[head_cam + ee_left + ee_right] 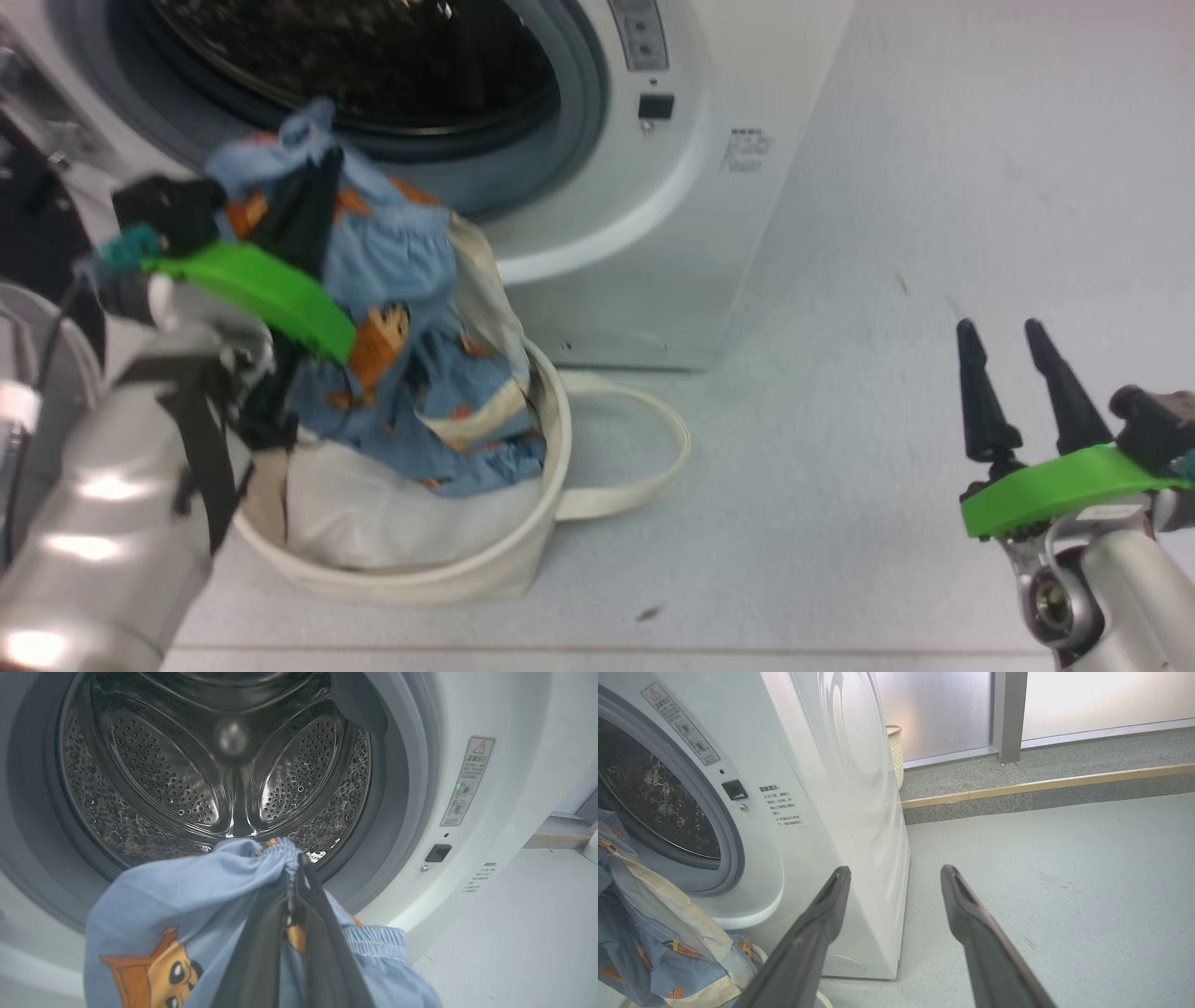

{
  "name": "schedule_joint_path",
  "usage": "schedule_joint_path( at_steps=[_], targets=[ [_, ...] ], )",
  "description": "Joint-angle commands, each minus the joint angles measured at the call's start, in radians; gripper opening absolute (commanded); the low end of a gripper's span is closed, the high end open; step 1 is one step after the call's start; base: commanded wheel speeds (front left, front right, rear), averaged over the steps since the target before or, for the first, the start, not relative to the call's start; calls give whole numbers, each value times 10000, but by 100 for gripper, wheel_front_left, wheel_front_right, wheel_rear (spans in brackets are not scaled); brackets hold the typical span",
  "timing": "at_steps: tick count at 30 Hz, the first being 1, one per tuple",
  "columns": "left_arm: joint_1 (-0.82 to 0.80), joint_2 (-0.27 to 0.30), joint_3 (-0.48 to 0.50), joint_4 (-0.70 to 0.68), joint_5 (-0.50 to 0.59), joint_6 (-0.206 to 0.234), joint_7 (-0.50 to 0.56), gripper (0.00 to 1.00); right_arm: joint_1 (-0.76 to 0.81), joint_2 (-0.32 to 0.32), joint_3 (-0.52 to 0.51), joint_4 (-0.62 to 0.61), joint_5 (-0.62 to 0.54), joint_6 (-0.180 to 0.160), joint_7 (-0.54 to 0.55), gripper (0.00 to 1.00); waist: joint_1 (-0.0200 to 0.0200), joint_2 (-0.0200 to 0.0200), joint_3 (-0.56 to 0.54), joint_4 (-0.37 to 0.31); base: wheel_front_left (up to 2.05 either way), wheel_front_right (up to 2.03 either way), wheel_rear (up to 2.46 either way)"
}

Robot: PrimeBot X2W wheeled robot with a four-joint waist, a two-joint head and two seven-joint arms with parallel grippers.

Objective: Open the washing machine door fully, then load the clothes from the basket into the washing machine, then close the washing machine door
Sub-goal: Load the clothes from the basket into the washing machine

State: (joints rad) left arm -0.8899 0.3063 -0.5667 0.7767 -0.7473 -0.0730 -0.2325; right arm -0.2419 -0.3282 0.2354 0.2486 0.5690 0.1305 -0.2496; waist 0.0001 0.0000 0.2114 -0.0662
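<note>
The left gripper point(296, 873) is pinched tight on a bunched fold of the clothes point(401, 271), its two dark fingers pressed together with the light blue, bear-printed fabric caught between them. It holds that fold up just in front of the lower lip of the washing machine point(691, 233), close to the grey rubber gasket point(397, 788). The round mouth of the machine stands uncovered, and the perforated steel drum point(187, 788) shows behind the raised fabric.

From the gripper the garment hangs down to the near side and trails into the basket point(509, 569). Its blue cloth and cream-yellow patches drape over the basket's far rim. The cream canvas basket sits on the floor point(887, 467) just in front of the machine, at the left of the scene. A plain white bundle point(401, 523) lies inside it, under the hanging garment. One long loop handle point(658, 411) lies flat on the floor to the basket's right.

The right gripper point(1000, 332) hovers well apart, at the near right above bare floor. Its fingers are spread wide with nothing between them.

On the machine's front, right of the opening, are a warning label point(467, 781) and a small black latch socket point(437, 853). A pale woven bin point(895, 751) stands on the far side of the machine, by a frosted glass wall.
</note>
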Motion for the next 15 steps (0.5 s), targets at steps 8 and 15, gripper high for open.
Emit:
schedule_joint_path(
  at_steps=[8, 15],
  targets=[
    [-3107, 242, 470, 1738, 667, -318, -276, 0, -301, -311, -529, -867, -179, 2, -122, 100, -1, 0, 2222, -647, 0, 0, 0],
    [-4802, 114, 370, 2774, 1158, -417, -289, 0, -89, -416, -1087, -1252, -284, 2, -122, 100, -1, 0, 3501, -737, 0, 0, 0]
  ],
)
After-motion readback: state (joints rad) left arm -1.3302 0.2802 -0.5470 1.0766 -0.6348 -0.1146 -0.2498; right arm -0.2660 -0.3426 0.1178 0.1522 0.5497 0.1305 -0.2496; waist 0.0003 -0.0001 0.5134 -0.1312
